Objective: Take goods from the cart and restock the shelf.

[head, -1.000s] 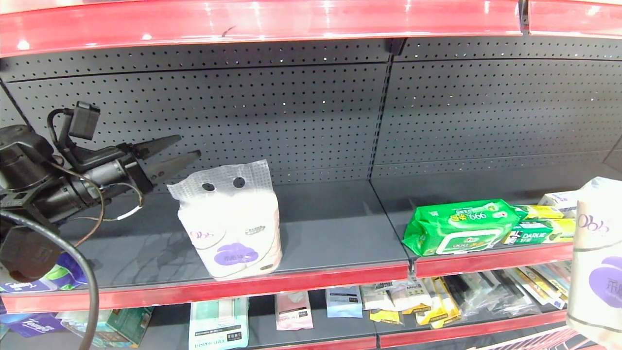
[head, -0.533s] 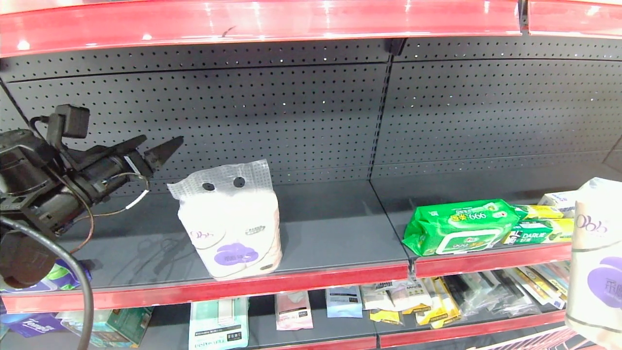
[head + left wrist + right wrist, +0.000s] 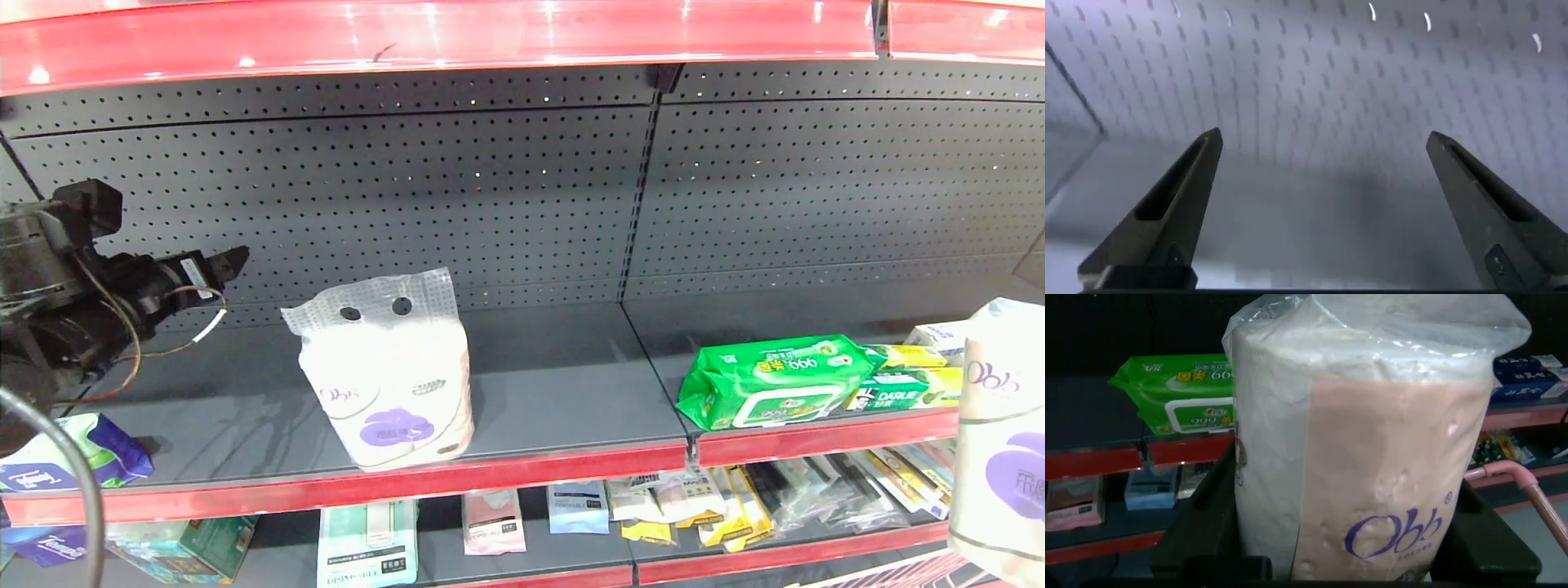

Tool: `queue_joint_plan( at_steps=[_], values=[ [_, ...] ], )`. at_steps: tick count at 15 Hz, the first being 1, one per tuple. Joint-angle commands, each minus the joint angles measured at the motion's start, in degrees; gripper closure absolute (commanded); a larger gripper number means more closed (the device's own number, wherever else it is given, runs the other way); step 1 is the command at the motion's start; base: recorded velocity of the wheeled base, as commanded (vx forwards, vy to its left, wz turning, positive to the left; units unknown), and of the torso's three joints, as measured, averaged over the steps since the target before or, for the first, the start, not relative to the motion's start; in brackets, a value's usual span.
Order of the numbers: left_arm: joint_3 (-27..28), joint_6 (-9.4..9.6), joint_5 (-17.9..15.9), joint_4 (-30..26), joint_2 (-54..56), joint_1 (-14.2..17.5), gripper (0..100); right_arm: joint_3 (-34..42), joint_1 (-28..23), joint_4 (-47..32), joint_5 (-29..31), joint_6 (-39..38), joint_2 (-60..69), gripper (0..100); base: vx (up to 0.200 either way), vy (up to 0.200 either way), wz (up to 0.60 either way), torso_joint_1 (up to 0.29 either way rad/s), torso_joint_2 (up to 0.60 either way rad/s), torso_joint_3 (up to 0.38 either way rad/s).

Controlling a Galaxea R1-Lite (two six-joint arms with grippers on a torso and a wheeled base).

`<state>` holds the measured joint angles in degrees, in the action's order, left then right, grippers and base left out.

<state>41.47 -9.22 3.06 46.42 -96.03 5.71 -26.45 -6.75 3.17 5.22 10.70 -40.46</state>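
Note:
A white and purple toilet-paper pack [image 3: 392, 384] stands upright on the grey shelf [image 3: 563, 384], near its red front edge. My left gripper [image 3: 233, 261] hangs open and holds nothing, up and to the left of that pack and apart from it, close to the pegboard; in the left wrist view the left gripper [image 3: 1324, 137] faces the bare shelf back with its fingers spread wide. My right gripper [image 3: 1351, 469] is shut on a second toilet-paper pack [image 3: 1372, 400], which stands at the far right in the head view [image 3: 1000, 441], in front of the shelf.
A green wipes pack [image 3: 771, 380] and toothpaste boxes [image 3: 906, 388] lie on the right bay. A blue-green tissue pack [image 3: 73, 457] lies at the left end. Sachets [image 3: 702, 506] fill the lower shelf. A pink cart rail [image 3: 1535, 498] shows below the held pack.
My left gripper has drawn back to the left, away from the pack on the shelf, which stays put. The right arm and its pack have barely moved.

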Motion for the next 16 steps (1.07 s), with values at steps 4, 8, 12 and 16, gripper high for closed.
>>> queue_joint_plan(
  at_steps=[4,8,12,16],
  values=[
    [-12.38,10.01,-17.47,-21.72,27.65,6.16,0,-2.29,0.25,0.61,-4.51,0.02,-3.75,100,0.000,0.000,0.00,0.000,0.00,0.000],
    [-18.62,14.49,-25.38,-40.53,49.88,7.57,0,-2.73,0.34,0.79,-8.47,0.02,-8.32,100,0.000,0.000,0.00,0.000,0.00,0.000],
    [-17.74,14.75,-25.56,-66.11,77.04,-8.25,0,-6.42,0.34,0.79,-10.14,0.11,-11.92,100,0.000,0.000,0.00,0.000,0.00,0.000],
    [-13.61,19.50,-19.23,-77.27,83.54,-18.63,0,-7.47,0.34,0.79,-11.99,0.11,-12.01,100,0.000,0.000,0.00,0.000,0.00,0.000]
  ],
)
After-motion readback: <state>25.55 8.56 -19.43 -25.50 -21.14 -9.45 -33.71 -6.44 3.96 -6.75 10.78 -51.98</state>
